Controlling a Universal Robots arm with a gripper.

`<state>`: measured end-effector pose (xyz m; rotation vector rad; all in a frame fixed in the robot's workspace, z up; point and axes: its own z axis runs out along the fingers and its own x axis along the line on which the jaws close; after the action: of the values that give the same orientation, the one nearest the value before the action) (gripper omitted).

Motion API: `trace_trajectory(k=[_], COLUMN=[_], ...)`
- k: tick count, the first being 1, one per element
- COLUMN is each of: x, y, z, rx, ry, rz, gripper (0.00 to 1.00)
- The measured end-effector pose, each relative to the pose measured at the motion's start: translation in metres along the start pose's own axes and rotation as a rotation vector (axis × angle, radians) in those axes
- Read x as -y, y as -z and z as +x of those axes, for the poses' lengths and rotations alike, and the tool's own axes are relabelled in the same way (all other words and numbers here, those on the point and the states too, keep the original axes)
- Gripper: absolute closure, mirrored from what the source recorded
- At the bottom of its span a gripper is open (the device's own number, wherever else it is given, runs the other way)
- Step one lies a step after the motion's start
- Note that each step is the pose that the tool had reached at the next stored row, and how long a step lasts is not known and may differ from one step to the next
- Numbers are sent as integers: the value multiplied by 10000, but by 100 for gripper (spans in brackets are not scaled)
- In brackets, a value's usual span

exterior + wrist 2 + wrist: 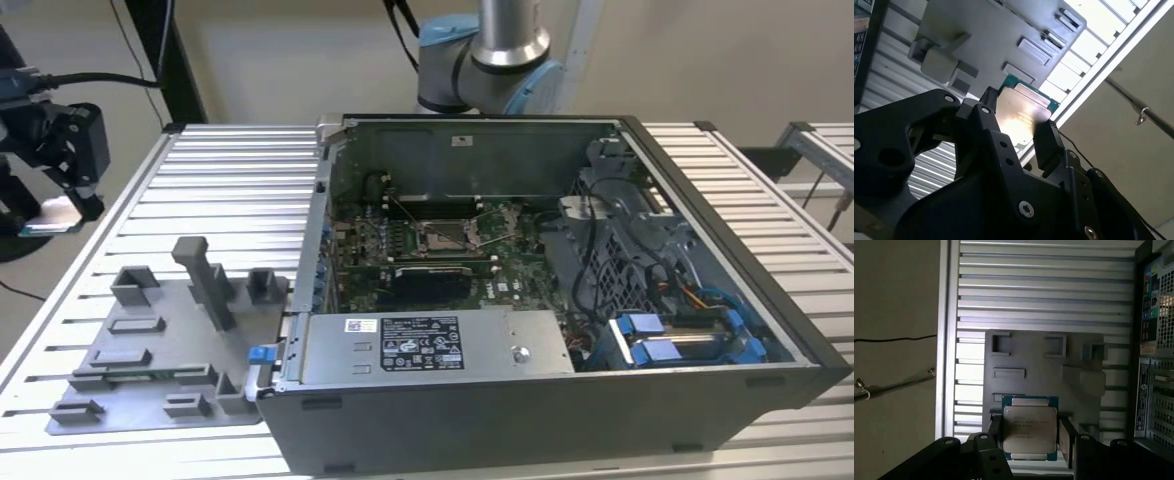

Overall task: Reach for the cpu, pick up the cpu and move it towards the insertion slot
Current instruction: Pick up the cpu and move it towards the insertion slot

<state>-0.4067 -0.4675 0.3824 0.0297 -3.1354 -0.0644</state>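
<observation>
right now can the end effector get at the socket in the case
Likely yes: the case has no cover, the socket lies bare, and the end effector, holding the chip, is outside at the exterior view's left.

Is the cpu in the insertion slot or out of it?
Out. The gripper holds the cpu, apart from the computer case; the insertion slot there looks empty.
</observation>
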Motion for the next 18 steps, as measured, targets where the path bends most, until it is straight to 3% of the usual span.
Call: trace_trajectory(k=[5,7,10,18], x=[0,-2,-1,3], y=[26,77,82,83], z=[-60,-82,-123,-364], rx=[-37,-86,-95,-127], ry=[-2,-3,-4,-5], rz=[1,-1,-2,-2], gripper=[100,100,100,100])
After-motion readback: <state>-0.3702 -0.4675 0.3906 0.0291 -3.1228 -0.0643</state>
